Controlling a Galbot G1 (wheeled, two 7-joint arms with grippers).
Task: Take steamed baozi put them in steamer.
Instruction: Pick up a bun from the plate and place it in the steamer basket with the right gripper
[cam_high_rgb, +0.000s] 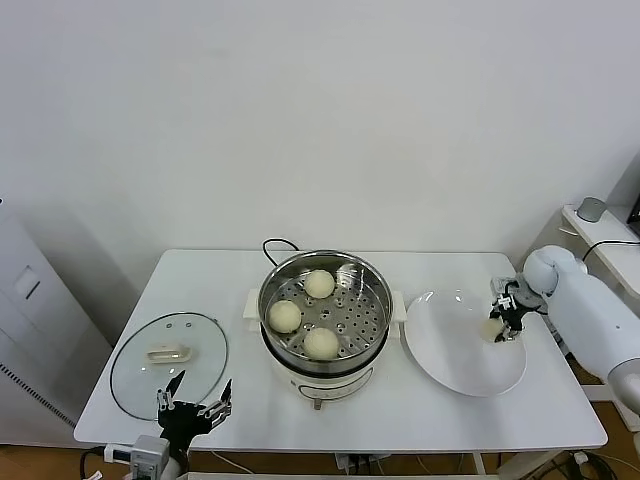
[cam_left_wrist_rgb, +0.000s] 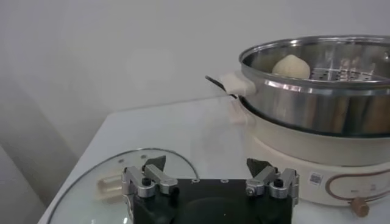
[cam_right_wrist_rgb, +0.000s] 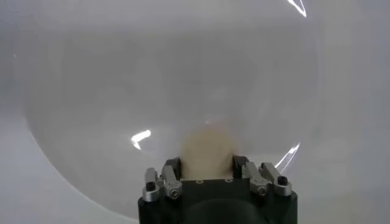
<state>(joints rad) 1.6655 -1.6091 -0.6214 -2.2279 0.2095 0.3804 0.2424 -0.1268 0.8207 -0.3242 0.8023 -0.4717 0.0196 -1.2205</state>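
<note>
The right gripper (cam_right_wrist_rgb: 207, 165) clasps the fourth baozi (cam_high_rgb: 492, 329), seemingly just above the white plate (cam_high_rgb: 450, 350). Three baozi (cam_high_rgb: 302, 314) sit in the steamer (cam_high_rgb: 375, 300). The left gripper (cam_high_rgb: 194, 400) waits with fingers spread wide beside the glass lid (cam_high_rgb: 135, 370).

On my tabletop (cam_high_rgb: 420, 420) the steamer (cam_high_rgb: 323, 310) sits in the middle, with three baozi inside on its tray: one at the back (cam_high_rgb: 319, 284), one to the left (cam_high_rgb: 285, 316), one at the front (cam_high_rgb: 321, 343). The lid (cam_high_rgb: 168, 362) lies flat to the left of the steamer, the plate (cam_high_rgb: 455, 350) just to its right. A fourth baozi (cam_high_rgb: 493, 330) is on the plate's right side, between my right gripper's (cam_high_rgb: 503, 326) fingers. My left gripper (cam_high_rgb: 194, 404) hangs over the lid's front edge.
</note>
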